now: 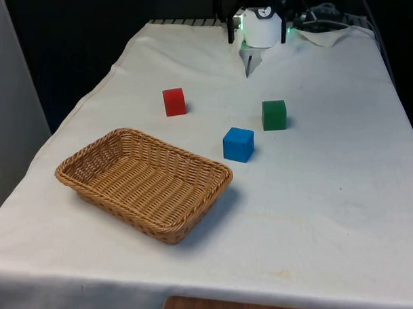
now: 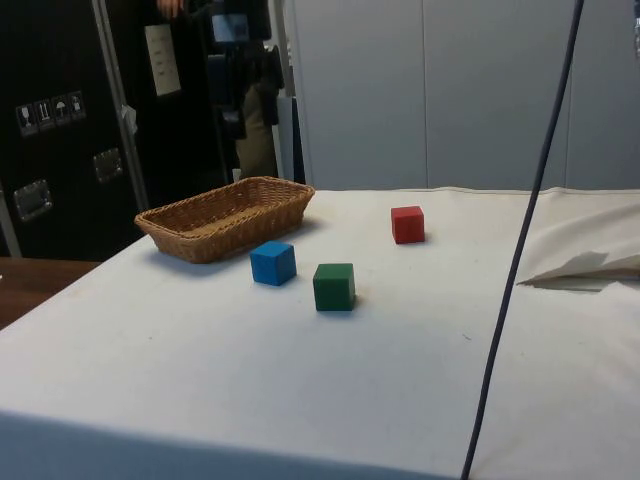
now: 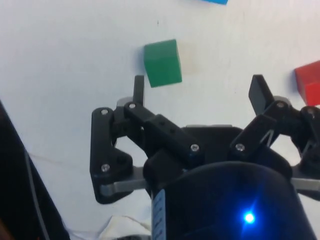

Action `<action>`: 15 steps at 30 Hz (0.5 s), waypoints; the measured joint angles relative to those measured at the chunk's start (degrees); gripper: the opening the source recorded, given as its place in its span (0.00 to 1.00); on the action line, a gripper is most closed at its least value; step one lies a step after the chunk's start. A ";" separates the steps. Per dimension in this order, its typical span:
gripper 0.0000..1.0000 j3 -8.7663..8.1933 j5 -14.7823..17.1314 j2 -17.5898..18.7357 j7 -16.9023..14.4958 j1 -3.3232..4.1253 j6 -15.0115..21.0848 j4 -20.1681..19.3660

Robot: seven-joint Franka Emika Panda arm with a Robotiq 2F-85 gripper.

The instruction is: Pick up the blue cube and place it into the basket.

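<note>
Front view: blue cube (image 1: 239,144) well apart from open pincer (image 3: 199,89), nr basket (image 1: 144,183).

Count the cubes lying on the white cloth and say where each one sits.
3. The blue cube sits nearest the basket, just off its corner. The green cube is beside the blue one, farther from the basket. The red cube stands apart, beyond the basket.

No lettering or number can be read. In the side view, the dark cabinet (image 2: 60,150) carries small white pictogram stickers (image 2: 50,110), and a pale sheet (image 2: 161,59) hangs on it, its print too small to make out.
</note>
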 measured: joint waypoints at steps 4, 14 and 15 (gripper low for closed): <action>1.00 0.11 -0.06 0.40 0.23 0.06 2.52 -1.32; 1.00 -0.46 -0.06 2.86 -0.23 -0.06 7.85 -3.32; 1.00 -0.63 -0.06 3.21 -0.40 -0.11 8.48 -3.55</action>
